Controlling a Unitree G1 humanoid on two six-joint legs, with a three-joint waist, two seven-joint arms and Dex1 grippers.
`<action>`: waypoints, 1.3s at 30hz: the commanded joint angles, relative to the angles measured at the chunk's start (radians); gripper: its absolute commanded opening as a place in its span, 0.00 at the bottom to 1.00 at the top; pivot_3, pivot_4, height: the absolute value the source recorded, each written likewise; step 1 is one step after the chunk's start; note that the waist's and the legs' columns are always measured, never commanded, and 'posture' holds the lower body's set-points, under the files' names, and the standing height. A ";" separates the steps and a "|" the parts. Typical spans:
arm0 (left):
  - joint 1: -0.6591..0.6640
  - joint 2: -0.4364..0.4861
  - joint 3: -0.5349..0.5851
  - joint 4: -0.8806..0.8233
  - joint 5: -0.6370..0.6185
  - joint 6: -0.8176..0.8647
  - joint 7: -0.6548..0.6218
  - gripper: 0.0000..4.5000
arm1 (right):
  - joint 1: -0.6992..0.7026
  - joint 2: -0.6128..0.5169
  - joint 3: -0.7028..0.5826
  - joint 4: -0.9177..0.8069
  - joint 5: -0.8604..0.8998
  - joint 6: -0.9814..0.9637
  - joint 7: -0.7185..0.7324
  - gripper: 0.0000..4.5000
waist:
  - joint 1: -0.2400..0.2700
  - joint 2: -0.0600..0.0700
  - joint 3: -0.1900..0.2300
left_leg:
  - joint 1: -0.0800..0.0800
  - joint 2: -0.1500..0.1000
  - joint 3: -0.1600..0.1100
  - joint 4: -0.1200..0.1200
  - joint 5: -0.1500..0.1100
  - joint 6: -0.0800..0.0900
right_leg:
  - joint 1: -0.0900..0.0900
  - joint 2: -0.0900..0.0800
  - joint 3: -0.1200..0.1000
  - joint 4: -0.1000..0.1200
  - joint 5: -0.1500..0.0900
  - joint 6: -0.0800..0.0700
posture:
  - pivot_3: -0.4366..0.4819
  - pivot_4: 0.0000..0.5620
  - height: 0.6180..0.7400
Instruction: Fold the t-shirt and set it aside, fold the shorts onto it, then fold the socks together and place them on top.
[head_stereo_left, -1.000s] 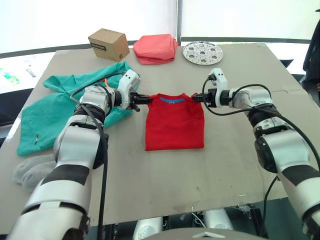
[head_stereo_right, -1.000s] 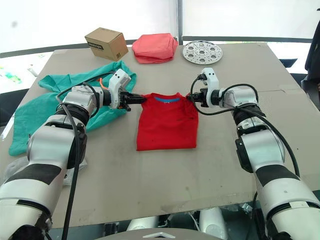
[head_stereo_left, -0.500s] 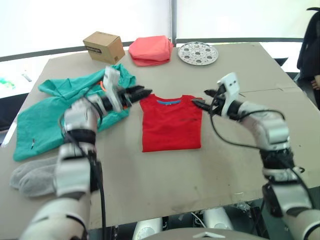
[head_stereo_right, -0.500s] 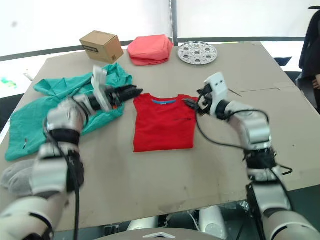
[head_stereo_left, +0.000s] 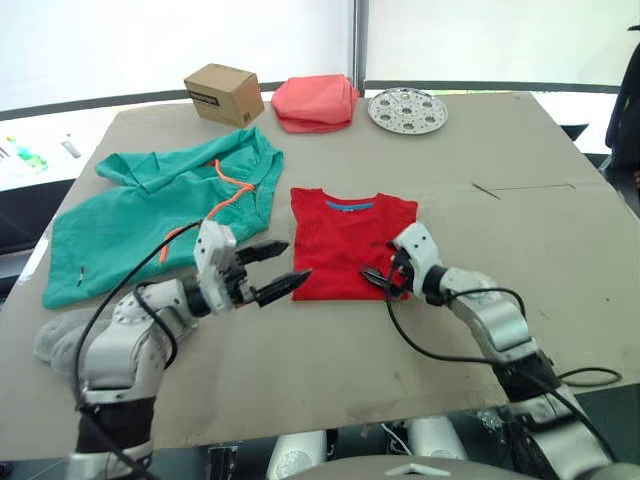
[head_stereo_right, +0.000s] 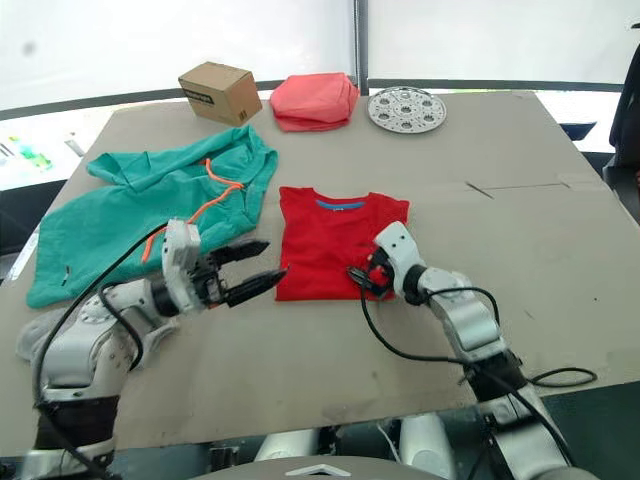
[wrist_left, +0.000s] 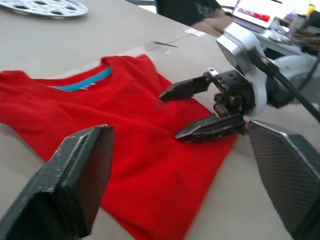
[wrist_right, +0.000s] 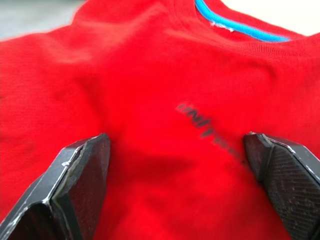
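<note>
1. I see the t-shirt (head_stereo_left: 346, 243) in bright red, with a blue inner neckband and a small dark mark on its chest.
2. The shorts (head_stereo_left: 150, 210) are teal green with an orange cord.
3. The socks (head_stereo_left: 60, 335) are light grey.
4. The table (head_stereo_left: 520, 150) is dull beige.
5. The cardboard box (head_stereo_left: 223, 93) is brown, the folded cloth (head_stereo_left: 315, 101) salmon pink, the perforated plate (head_stereo_left: 406, 107) silvery.
6. My jaws are black.

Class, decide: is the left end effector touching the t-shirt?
Apart. In the left eye view, the open left end effector hovers at the t-shirt's left edge, one jaw tip above the cloth.
</note>
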 joint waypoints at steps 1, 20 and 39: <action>0.056 0.056 0.054 -0.085 -0.053 -0.018 -0.056 1.00 | 0.046 -0.003 -0.077 -0.193 0.068 0.116 -0.047 1.00 | -0.001 0.001 0.001 | 0.000 0.000 0.000 0.000 0.000 0.000 | 0.000 0.000 0.000 0.000 0.000 0.000 | 0.48 0.27 0.97; 0.312 0.096 0.150 -0.224 -0.141 -0.057 -0.024 1.00 | -0.014 0.140 -0.089 -0.015 0.267 0.420 -0.006 1.00 | -0.013 0.005 0.002 | 0.001 0.001 -0.001 -0.004 -0.003 0.005 | -0.002 0.001 -0.002 -0.002 -0.003 0.003 | 0.48 0.27 0.97; 0.255 0.075 0.067 -0.141 -0.116 -0.106 -0.007 1.00 | -0.036 0.022 -0.176 -0.002 0.288 0.430 -0.053 1.00 | 0.020 0.006 0.003 | -0.002 0.000 -0.005 -0.006 -0.003 0.005 | -0.003 0.000 -0.006 -0.007 -0.003 0.003 | 0.48 0.27 0.97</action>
